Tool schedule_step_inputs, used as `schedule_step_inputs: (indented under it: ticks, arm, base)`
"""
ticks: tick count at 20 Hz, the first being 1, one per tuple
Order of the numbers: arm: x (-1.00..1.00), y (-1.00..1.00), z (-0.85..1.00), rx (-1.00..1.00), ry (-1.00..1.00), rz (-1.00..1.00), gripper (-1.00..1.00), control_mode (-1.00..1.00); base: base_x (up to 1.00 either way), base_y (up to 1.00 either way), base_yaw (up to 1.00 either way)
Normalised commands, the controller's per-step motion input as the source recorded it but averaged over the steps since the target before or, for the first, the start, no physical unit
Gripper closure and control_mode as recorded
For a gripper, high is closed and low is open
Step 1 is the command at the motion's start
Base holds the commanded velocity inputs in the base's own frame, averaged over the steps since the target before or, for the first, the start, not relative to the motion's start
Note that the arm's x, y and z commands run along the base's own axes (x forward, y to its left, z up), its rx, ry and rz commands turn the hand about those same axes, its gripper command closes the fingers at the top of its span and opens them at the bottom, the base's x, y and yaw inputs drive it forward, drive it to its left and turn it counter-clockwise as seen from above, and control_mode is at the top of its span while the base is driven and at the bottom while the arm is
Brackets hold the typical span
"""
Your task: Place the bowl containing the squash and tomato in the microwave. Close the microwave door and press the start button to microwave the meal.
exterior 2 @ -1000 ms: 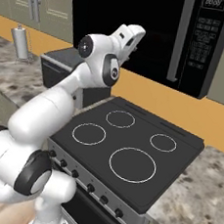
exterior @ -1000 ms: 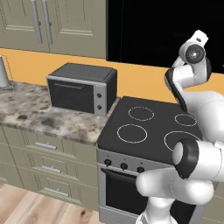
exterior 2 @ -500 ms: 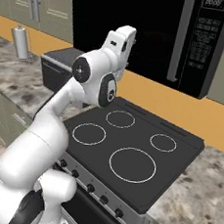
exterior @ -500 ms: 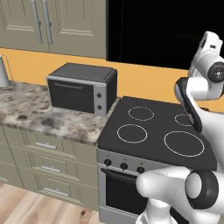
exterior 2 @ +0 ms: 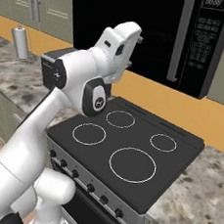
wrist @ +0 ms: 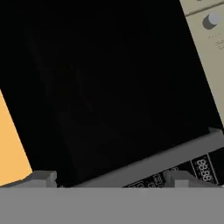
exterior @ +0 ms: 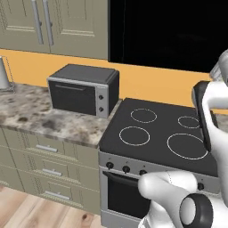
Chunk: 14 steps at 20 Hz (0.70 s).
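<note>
Orange backsplash behind a black stove [exterior 2: 130, 145]. I see the microwave [exterior 2: 157, 35] mounted above its back edge, grey door handle [exterior 2: 177, 42] beside the keypad. Pincer [wrist: 109, 177] raised before the dark door, tips spread apart, gripping nothing. Toaster oven [exterior: 82, 89] on the table's left stretch.

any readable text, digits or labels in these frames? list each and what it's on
"88:88": pale digits on the display of the microwave control panel, by the grey bar handle, hand view; a little soft, so a best reading.
Same display in the right base view: digits too small to read.
Button labels below the display: too small and blurred.
Toaster oven and stove knobs: no readable markings.
</note>
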Motion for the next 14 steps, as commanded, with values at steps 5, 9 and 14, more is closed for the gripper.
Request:
schedule_step_inputs:
  ticks: [5, 9, 14]
  arm:
    - [-0.32, 0.04, 0.26, 0.26, -0.04, -0.24, -1.0, -1.0]
    - [-0.13, -0.21, -0.02, 0.43, -0.19, -0.12, -1.0, -1.0]
    - [-0.01, -0.46, -0.06, 0.53, -0.28, -0.08, -1.0, -1.0]
  base:
    - [0.0, 0.0, 0.0]
    - [0.0, 0.0, 0.0]
    - [0.0, 0.0, 0.0]
